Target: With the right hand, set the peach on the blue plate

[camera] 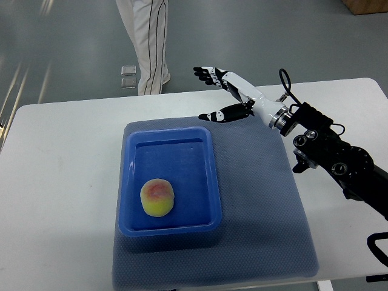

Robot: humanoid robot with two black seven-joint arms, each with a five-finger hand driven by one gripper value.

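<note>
Looking down from my own side, I am seeing the white table [54,182] stretching out to the left of the blue plate [209,182], bare where it shows. The plate, really a shallow rectangular tray, is sitting on a grey-blue mat [267,230] that is spreading out past the plate's right and near edges. The peach [158,197] is lying inside the plate, in its near left part, yellow with a reddish blush on top, touching nothing but the plate's floor. Beyond the plate's far edge, off the table, a person's legs [148,42] in light striped trousers are standing on the grey floor. To the right of the plate, and above its far right corner, my right hand [227,94] is hovering with fingers spread and thumb apart, holding nothing, well clear of the peach. My dark forearm [333,157] is reaching in from the right edge, over the mat's right side.
</note>
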